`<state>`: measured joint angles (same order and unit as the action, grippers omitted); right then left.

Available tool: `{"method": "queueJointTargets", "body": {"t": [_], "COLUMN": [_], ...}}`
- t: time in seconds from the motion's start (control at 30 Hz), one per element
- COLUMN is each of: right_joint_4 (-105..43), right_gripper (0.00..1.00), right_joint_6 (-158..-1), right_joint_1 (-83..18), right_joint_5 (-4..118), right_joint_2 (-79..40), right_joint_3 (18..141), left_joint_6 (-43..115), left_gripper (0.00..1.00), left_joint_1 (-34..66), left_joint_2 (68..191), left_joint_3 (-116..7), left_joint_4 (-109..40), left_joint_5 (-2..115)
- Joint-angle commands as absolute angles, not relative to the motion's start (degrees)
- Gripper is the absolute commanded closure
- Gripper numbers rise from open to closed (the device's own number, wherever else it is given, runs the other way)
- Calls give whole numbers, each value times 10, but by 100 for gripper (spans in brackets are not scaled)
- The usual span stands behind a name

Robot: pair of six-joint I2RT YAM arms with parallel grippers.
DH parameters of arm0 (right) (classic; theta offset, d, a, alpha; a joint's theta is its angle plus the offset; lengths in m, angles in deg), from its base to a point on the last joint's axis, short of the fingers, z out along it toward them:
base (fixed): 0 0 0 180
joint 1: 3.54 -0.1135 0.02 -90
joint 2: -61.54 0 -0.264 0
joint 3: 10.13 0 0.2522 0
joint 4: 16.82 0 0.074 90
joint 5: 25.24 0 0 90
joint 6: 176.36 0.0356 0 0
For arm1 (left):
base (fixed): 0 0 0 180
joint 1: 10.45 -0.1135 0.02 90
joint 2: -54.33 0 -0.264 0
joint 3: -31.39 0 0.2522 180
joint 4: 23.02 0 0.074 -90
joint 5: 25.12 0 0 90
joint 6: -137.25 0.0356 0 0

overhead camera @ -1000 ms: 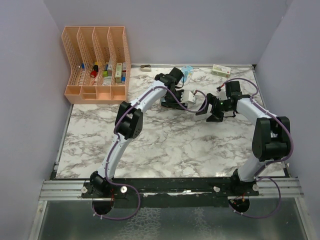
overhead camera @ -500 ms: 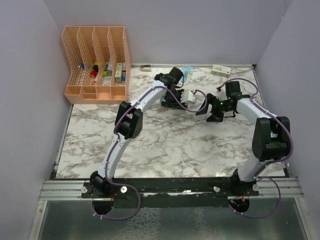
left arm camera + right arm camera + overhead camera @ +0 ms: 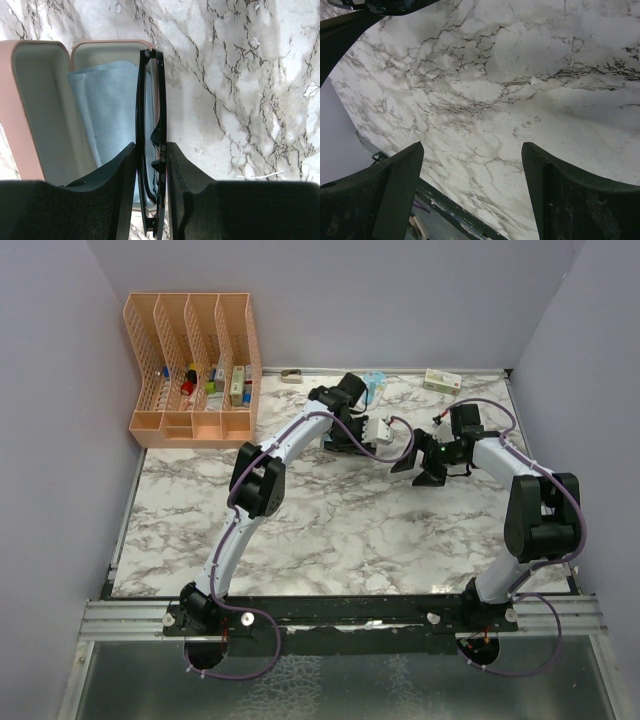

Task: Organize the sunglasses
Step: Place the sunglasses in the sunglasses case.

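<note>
In the left wrist view my left gripper [image 3: 151,145] is shut on the black folded sunglasses [image 3: 151,100]. It holds them edge-on above the open pink case [image 3: 30,115]. A light blue cloth [image 3: 107,110] lies inside the case, and the sunglasses hang over the case's right rim. In the top view the left gripper [image 3: 352,435] is at the back middle of the table and hides most of the case. My right gripper [image 3: 420,465] is open and empty just to the right. In its wrist view [image 3: 471,146] only bare marble lies below it.
An orange file organizer [image 3: 190,370] holding small items stands at the back left. A small box [image 3: 441,380] lies at the back right. A pale blue object [image 3: 375,383] and a small item [image 3: 291,376] lie by the back wall.
My left gripper with the sunglasses has shifted very slightly toward the back. The right arm has barely moved.
</note>
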<state>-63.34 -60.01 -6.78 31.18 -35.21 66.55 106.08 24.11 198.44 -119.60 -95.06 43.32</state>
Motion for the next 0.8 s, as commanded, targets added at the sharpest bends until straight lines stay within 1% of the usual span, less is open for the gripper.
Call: {"method": "queueJointTargets", "body": {"t": [0.0,0.37,0.77], "right_joint_4": [-615,-615,-608], "right_gripper": [20,20,20], "right_joint_6": [-595,-596,-591], "right_joint_1": [-63,-62,-63], "right_joint_5": [297,298,296], "right_joint_2": [-351,-352,-350], "right_joint_3": [662,662,651], "left_joint_6": [1049,1030,1035], "left_gripper": [100,100,100], "left_joint_1": [235,230,229], "left_joint_2": [1958,1941,1963], "left_joint_3": [-1214,-1196,-1207], "left_joint_4": [-936,-916,-917], "left_joint_5": [417,410,405]}}
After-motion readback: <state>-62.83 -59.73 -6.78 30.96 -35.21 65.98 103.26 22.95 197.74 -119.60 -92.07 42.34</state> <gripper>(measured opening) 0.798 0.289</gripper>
